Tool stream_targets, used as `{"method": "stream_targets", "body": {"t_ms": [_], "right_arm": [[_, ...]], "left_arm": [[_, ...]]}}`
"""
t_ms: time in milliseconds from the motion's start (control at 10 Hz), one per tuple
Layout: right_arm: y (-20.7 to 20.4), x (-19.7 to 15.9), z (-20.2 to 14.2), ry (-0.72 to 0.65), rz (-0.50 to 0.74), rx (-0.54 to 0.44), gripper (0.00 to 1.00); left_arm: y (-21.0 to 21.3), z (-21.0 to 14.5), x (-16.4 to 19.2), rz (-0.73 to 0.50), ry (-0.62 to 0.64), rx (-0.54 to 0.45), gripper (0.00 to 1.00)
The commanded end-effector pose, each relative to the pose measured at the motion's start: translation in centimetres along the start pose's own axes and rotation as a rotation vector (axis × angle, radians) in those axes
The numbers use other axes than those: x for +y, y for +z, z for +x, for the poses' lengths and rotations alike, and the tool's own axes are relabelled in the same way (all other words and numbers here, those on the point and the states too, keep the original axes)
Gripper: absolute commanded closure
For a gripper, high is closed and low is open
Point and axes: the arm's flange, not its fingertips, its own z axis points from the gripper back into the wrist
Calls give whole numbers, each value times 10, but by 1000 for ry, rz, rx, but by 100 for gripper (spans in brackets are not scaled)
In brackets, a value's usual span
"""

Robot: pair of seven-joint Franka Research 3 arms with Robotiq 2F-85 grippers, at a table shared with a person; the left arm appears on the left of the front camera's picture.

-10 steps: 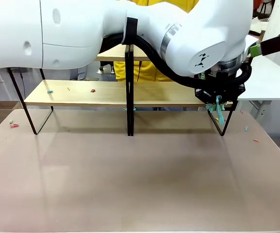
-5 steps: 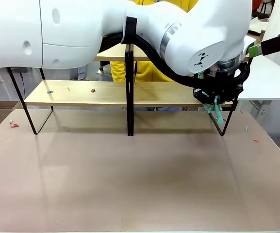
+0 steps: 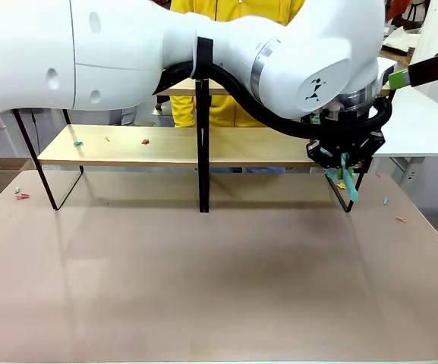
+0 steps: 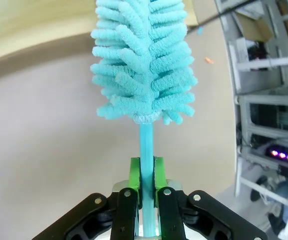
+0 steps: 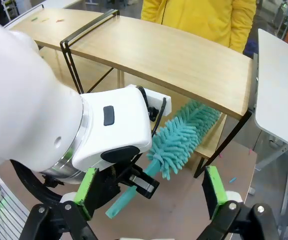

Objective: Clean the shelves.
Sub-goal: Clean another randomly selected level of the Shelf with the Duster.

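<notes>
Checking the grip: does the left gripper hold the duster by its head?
No, the left gripper clamps the duster by its thin handle.

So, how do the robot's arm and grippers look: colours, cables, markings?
The left arm has smooth, rounded white shells, with a black band around one joint, a thick black cable running along it and a small black mark near the wrist. The left gripper and the right gripper are black, with bolted linkages and bright green pads on the fingers.

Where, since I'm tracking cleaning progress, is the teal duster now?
In the right wrist view the teal duster, clamped in the left gripper, pokes between the two boards at the shelves' right end.
</notes>
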Motion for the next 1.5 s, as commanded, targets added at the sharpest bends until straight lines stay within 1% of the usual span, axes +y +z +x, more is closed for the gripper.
{"method": "stream_targets", "body": {"t_ms": [0,100,200,300,400,600,700,900,1000,1100,1200,1300,1400], "right_arm": [[0,0,0,-1,0,1,0],[0,0,0,-1,0,1,0],[0,0,0,-1,0,1,0],[0,0,0,-1,0,1,0],[0,0,0,-1,0,1,0],[0,0,0,-1,0,1,0],[0,0,0,-1,0,1,0],[0,0,0,-1,0,1,0],[0,0,0,-1,0,1,0],[0,0,0,-1,0,1,0],[0,0,0,-1,0,1,0],[0,0,0,-1,0,1,0],[0,0,0,-1,0,1,0]], "left_arm": [[-4,12,1,-91,-64,151,88],[-3,14,2,-171,-83,177,88],[0,16,6,-278,-93,149,88],[5,20,11,-395,-107,81,88],[9,21,13,-419,-115,28,88],[12,16,13,-395,-126,-6,88],[16,15,13,-387,-133,-42,88],[39,5,25,-352,-152,-59,88],[56,-5,37,-336,-165,-38,88],[73,-19,56,-308,-179,4,88],[87,-34,76,-249,-190,48,88],[98,-45,95,-176,-189,59,88],[115,-61,119,-145,-225,87,88]]}}
